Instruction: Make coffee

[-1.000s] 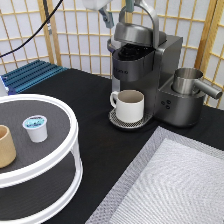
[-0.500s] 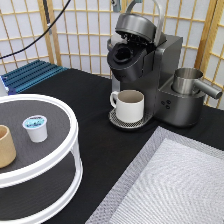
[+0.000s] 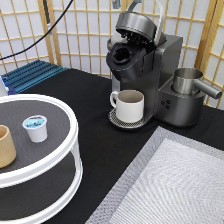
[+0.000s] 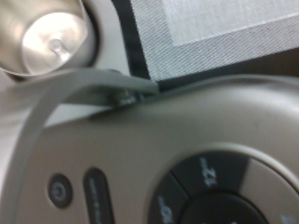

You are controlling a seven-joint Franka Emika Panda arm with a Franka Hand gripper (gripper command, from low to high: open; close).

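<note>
Going left to right in the exterior view: a wooden cup sits on the white tiered stand [image 3: 70, 150] beside the coffee pod. A mug [image 3: 129, 105] waits under the open coffee machine [image 3: 150, 75]. The gripper is mostly out of frame, so I can't tell its state.

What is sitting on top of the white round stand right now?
On the white round stand, the coffee pod sits beside a tan wooden cup. Its lower shelf is mostly hidden. The end effector is mostly out of the exterior view.
</note>
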